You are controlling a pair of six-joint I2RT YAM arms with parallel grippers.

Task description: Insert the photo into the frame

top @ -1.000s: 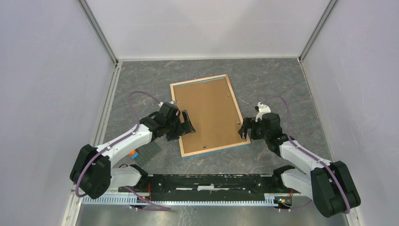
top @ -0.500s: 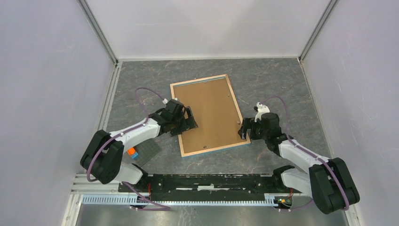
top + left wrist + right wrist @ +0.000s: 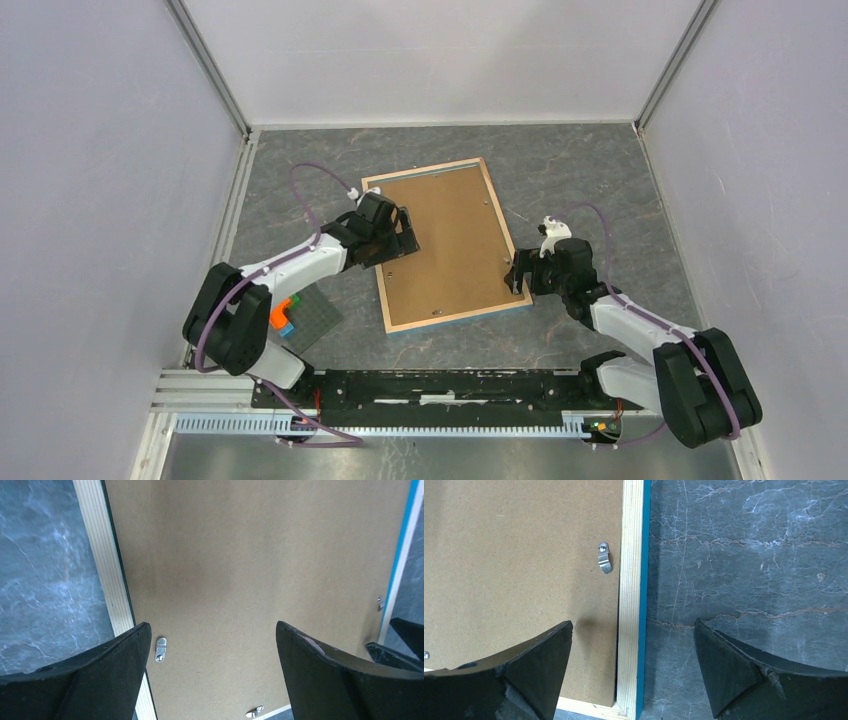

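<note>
Frame (image 3: 425, 170) face-down, front hidden under backing board (image 3: 450, 230); left gripper (image 3: 404, 238) and right gripper (image 3: 516, 277) wide open, empty.

both arms reach forward and angle inward, left further out than right, left pincer (image 3: 404, 232) and right pincer (image 3: 517, 276) pointing down with jaws spread wide
</note>
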